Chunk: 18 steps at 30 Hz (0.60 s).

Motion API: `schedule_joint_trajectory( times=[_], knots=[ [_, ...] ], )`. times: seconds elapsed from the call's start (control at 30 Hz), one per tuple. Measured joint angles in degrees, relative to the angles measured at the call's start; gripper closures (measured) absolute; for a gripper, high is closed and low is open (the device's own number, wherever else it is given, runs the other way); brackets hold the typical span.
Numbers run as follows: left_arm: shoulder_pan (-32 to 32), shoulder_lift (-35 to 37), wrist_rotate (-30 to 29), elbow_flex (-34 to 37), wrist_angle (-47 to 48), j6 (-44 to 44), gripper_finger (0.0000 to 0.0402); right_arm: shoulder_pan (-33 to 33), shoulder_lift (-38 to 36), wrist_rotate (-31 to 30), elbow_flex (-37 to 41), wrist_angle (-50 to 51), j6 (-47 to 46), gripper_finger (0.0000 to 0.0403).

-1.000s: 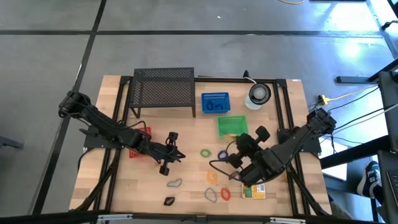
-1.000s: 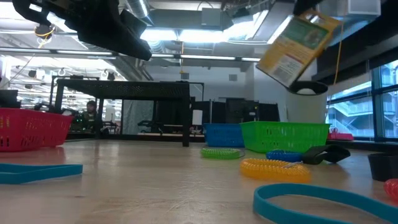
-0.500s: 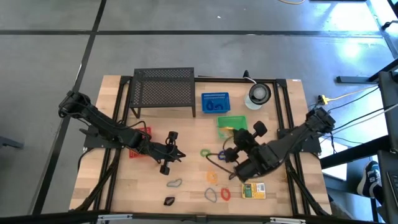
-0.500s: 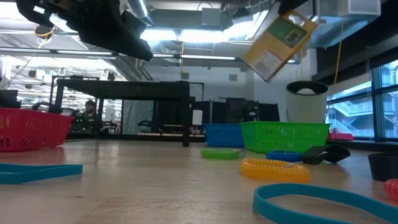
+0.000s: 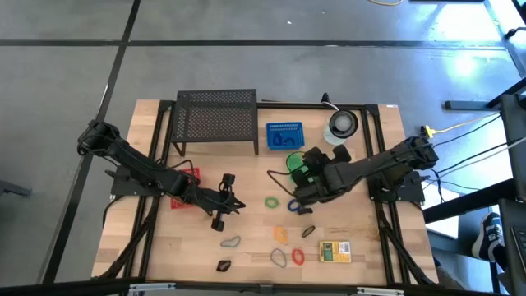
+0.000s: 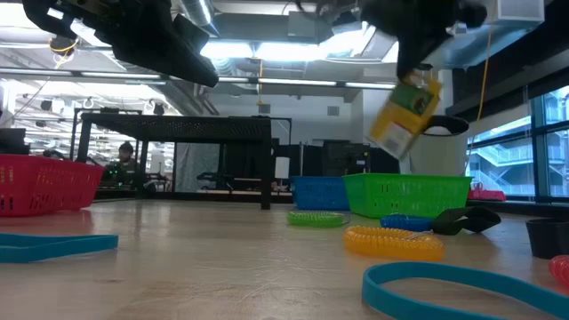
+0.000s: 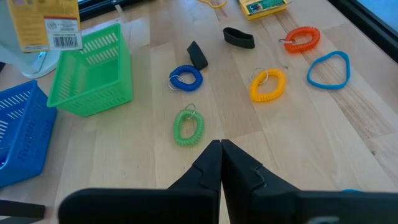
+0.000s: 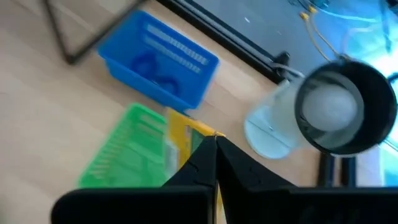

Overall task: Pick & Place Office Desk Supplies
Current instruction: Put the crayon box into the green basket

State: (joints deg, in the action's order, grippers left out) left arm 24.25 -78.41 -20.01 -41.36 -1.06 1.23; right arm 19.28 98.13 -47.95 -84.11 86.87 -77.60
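Clamping a yellow box between closed fingers, the right gripper hangs over the green basket, and the box tilts in the air, barcode label showing, directly above the basket's rim. Just beyond sit the blue basket and a round grey-white cup. Half a second back this arm was nearer the table's front edge with the box higher; it has swung across. A second yellow box lies well in front of it. The left gripper waits, pinched shut and empty.
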Motion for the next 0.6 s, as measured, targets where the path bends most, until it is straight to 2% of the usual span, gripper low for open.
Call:
schedule_joint_trajectory(
  times=[0.33, 0.6],
  knots=[
    [0.00, 0.00, 0.02, 0.00, 0.00, 0.00, 0.0400, -4.26, 0.00, 5.91, 11.06, -7.21, -2.90, 0.0398],
    [0.00, 0.00, 0.00, 0.00, 0.00, 0.02, 0.0397, -4.74, 0.00, 6.41, 14.05, -12.94, -2.74, 0.0398]
  ],
)
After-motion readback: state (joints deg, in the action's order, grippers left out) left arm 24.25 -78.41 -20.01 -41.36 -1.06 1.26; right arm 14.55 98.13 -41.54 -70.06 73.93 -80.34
